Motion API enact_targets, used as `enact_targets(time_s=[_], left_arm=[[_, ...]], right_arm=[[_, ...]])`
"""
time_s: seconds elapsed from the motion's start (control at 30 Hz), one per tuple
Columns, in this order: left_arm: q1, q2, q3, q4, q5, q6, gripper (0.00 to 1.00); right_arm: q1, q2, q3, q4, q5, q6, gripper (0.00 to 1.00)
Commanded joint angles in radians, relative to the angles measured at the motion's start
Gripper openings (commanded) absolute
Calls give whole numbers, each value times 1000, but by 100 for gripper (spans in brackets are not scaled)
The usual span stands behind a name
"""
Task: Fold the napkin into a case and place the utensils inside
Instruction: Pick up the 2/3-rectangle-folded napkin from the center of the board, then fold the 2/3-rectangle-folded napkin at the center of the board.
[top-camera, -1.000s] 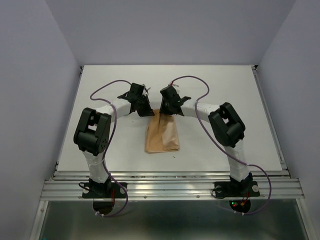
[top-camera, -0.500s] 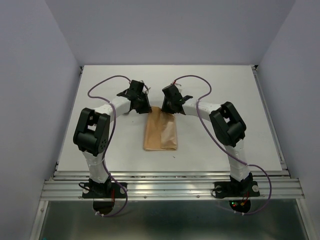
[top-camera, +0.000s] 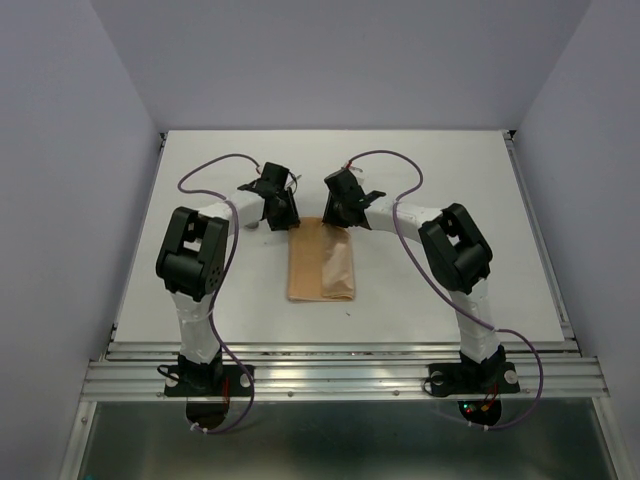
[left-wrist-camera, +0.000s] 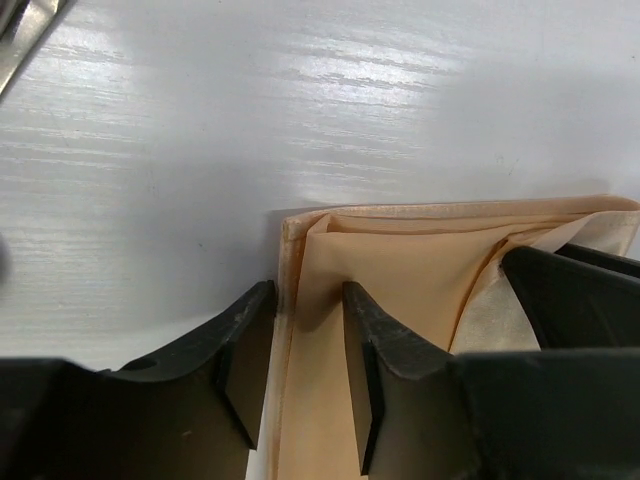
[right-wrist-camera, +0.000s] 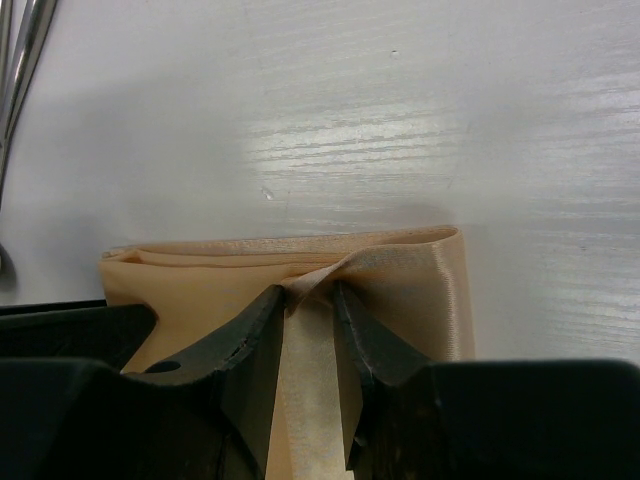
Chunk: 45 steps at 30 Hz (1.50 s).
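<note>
Folding in hand: napkin (top-camera: 321, 268) lies oblong on the tabletop (top-camera: 450, 170); left pincer (left-wrist-camera: 307, 300) narrowly open astride its far corner; right pincer (right-wrist-camera: 308, 300) nips a far-edge ridge. Next move likely needs both gripping evenly.

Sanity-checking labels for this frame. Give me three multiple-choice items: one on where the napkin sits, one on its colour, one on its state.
1. Where on the table is the far end of the napkin?
A) at the left edge
B) hanging off the near edge
C) in the middle, at the left gripper and right gripper

2. What colour is the napkin?
A) peach-orange
B) white
C) dark blue

3. What state is the napkin in?
A) spread flat as one open square
B) folded in layers into an oblong
C) balled up

Answers:
1 C: the top view shows both grippers meeting at its far end, mid-table.
2 A: it is peach-orange in all three views.
3 B: the top view shows an oblong, and both wrist views show stacked cloth edges.
</note>
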Motion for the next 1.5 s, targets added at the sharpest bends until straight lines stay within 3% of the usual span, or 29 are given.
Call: enact_targets(time_s=[0.0,0.07,0.17,0.2,0.23,0.5,0.73,1.2,1.47], left_arm=[[0,17,22,-29,-27,17,43],[0,21,20,-26,-26,15,41],[0,27,29,-32,-27,15,23],[0,21,32,-35,-29,14,7],[0,17,41,-43,-27,12,0],[-6,-78,94,-88,-12,9,0],[-22,-42,143,-117,-10,6,0],[-103,50,304,-244,-200,28,0],[-109,9,256,-168,-41,-52,0]], right_arm=[[-8,-4,11,-55,7,-10,33],[-8,-2,13,-55,9,-12,33],[-8,-2,16,-57,10,-10,33],[-8,-1,16,-57,10,-10,33],[-8,1,16,-57,16,-9,33],[-8,38,48,-100,51,12,32],[-8,73,93,-141,71,42,32],[-8,91,126,-155,59,89,32],[-8,99,120,-155,55,117,32]])
